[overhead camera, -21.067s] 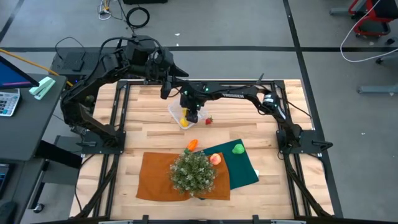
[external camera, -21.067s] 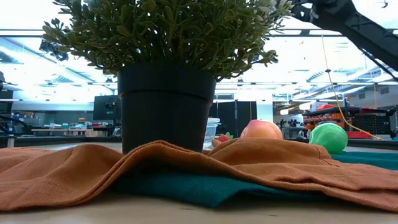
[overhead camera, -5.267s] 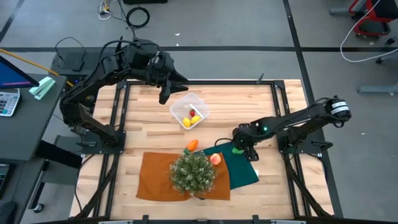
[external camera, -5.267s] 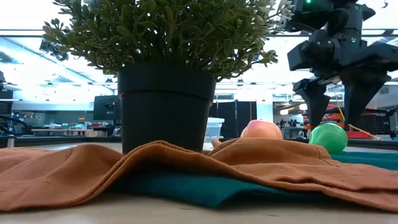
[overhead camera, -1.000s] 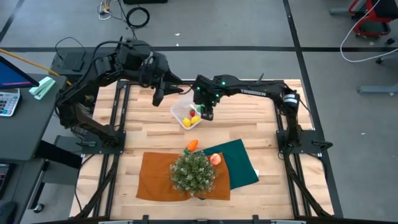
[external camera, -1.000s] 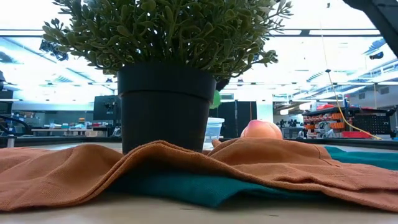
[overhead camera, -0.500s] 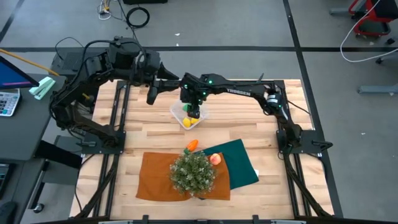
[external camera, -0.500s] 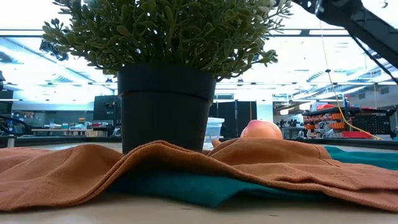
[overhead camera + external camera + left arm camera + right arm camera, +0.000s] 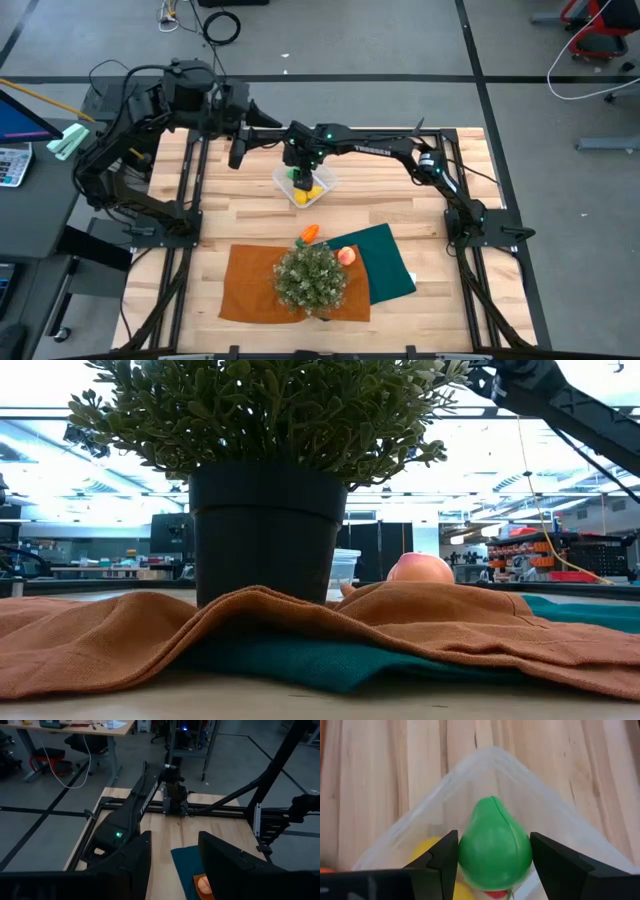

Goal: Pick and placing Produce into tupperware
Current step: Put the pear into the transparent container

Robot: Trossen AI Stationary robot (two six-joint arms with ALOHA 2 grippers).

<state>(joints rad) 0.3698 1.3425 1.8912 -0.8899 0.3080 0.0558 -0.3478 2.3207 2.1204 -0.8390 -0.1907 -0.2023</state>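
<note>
From above, the right gripper [image 9: 303,176] hangs over the clear tupperware [image 9: 304,186] on the wooden table [image 9: 240,220]; its arm carries white writing that reads TROSSEN. The left gripper [image 9: 236,153] waits near the far left edge, fingers apart, holding nothing. The low view shows a potted plant [image 9: 266,470] on an orange cloth [image 9: 130,635], with an office hall behind. In the right wrist view, the fingers [image 9: 440,857] press a green pear [image 9: 493,842] above the container.
</note>
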